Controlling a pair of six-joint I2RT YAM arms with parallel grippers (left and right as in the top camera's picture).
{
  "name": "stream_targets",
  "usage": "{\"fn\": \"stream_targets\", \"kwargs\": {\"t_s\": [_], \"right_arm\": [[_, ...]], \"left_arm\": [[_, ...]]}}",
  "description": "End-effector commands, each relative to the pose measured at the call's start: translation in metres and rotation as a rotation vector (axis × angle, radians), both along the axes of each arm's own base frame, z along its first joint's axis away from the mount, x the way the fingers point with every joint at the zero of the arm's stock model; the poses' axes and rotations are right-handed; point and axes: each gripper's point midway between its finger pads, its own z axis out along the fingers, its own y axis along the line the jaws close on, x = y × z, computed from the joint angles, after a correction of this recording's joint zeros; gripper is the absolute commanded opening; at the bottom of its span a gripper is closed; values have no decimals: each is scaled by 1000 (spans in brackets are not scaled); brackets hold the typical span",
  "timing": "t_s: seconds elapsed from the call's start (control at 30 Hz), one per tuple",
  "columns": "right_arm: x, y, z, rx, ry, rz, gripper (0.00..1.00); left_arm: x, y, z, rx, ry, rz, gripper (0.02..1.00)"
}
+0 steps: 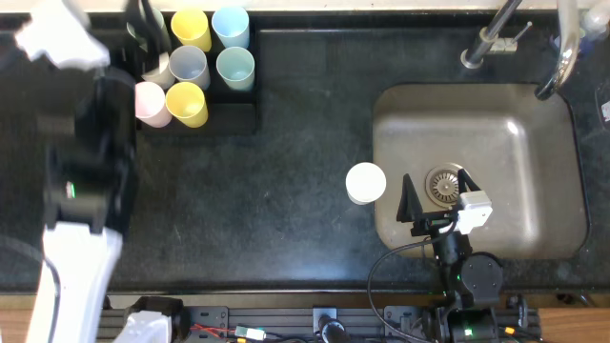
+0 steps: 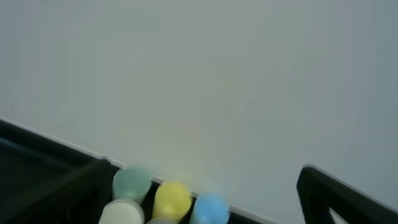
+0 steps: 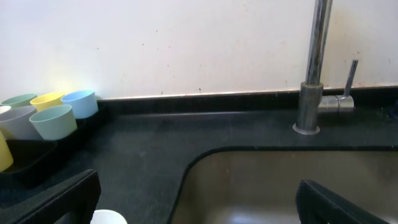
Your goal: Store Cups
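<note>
1. From above, the right gripper [image 1: 436, 186] hangs over the sink [image 1: 534, 124] with its fingers spread apart, holding nothing. The white cup [image 1: 365, 183] stands on the counter [image 1: 286, 210] just beside the gripper's left finger, at the sink's rim and clear of it. The tray [image 1: 243, 119] with eight cups [image 1: 188, 67] lies well apart from this gripper, far off to its left. The left arm [image 1: 86, 181] is raised beside that tray.

2. At the left wrist, the left gripper [image 2: 205, 168] has its fingers wide apart with nothing between them, facing a plain wall [image 2: 199, 74]. Below and ahead of the fingers are a green cup [image 2: 132, 182], a yellow cup [image 2: 172, 198], a blue cup [image 2: 210, 208] and a pale cup [image 2: 127, 213], close together and nearer the left finger.

3. At the right wrist, the right gripper [image 3: 196, 193] is again spread apart and empty above the sink [image 3: 280, 180]. The white cup [image 3: 109, 218] sits just beside its left finger. The coloured cups [image 3: 55, 121] stand in the tray [image 3: 37, 163], well ahead and to the gripper's left. The tap [image 3: 317, 68] rises ahead and to its right.
</note>
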Motion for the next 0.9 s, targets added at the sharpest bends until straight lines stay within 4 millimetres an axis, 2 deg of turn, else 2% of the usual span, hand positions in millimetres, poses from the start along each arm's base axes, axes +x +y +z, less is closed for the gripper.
{"fn": "stream_targets", "kwargs": {"t_s": [0.03,0.2,0.33,0.43,0.57,0.83,0.9], "right_arm": [[1,-2,-3,-3,-3,-13,998],[1,-2,-3,-3,-3,-13,998],[1,-2,-3,-3,-3,-13,998],[1,-2,-3,-3,-3,-13,996],[1,-2,-3,-3,-3,-13,996],[1,-2,-3,-3,-3,-13,996],[1,-2,-3,-3,-3,-12,996]], "left_arm": [[-56,-13,-47,325,-28,-134,987],[-110,-16,-87,332,-109,-155,1000],[-134,-26,-110,338,-148,-216,998],[-140,-29,-131,319,-125,-236,998],[-144,-30,-148,320,-129,-243,998],[-135,-35,-188,314,-68,-277,998],[-132,-36,-203,310,-41,-290,998]]}}
